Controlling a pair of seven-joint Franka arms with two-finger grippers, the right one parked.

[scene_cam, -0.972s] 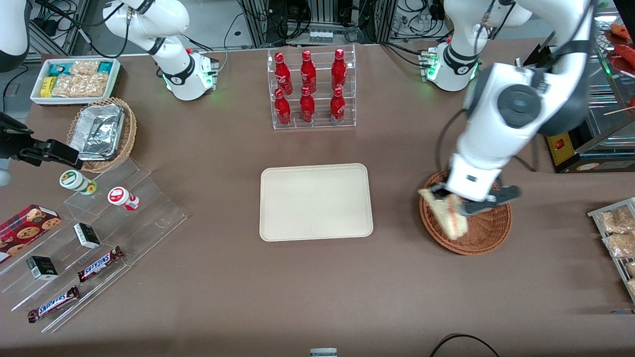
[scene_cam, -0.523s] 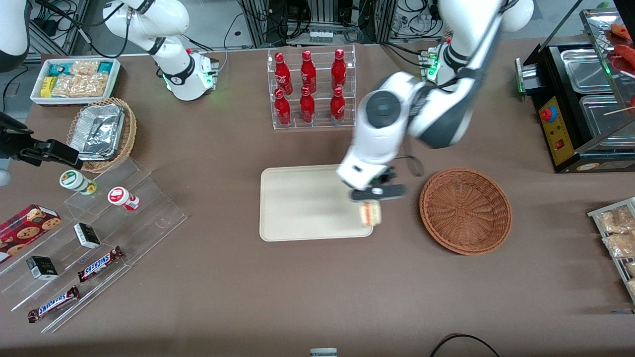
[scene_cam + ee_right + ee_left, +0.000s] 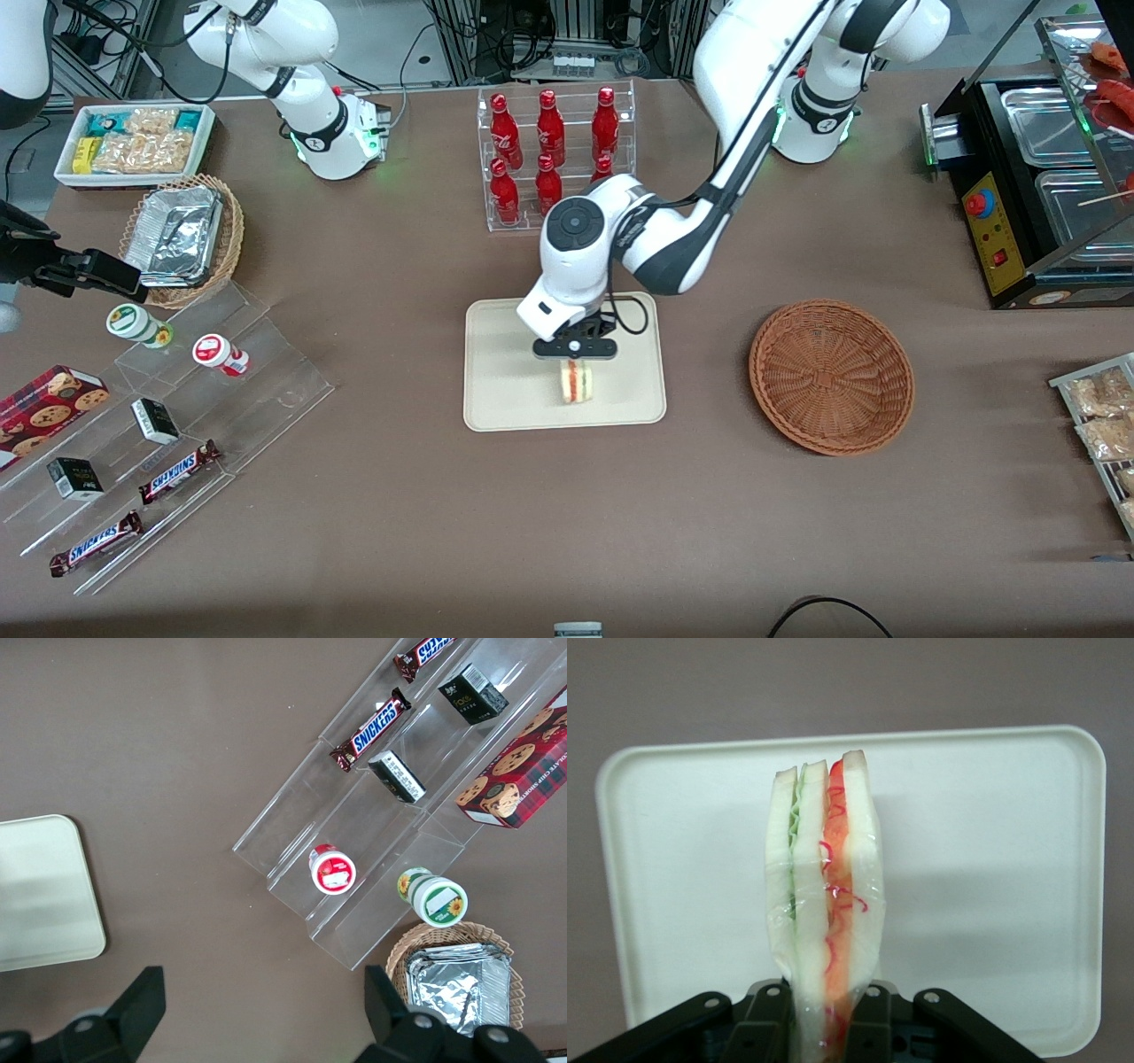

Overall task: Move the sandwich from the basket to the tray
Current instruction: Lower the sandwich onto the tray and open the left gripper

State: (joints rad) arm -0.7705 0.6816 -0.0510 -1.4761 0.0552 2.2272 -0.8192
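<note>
The gripper (image 3: pixel 576 358) clamps the sandwich (image 3: pixel 576 382) upright over the tray (image 3: pixel 505 372), near its front rim. Bare tray surface lies all around; the basket (image 3: pixel 831 377) sits well apart

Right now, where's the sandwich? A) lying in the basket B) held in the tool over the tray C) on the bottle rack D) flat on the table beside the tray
B: the tool is shut on the sandwich above the tray; the basket holds nothing.
</note>
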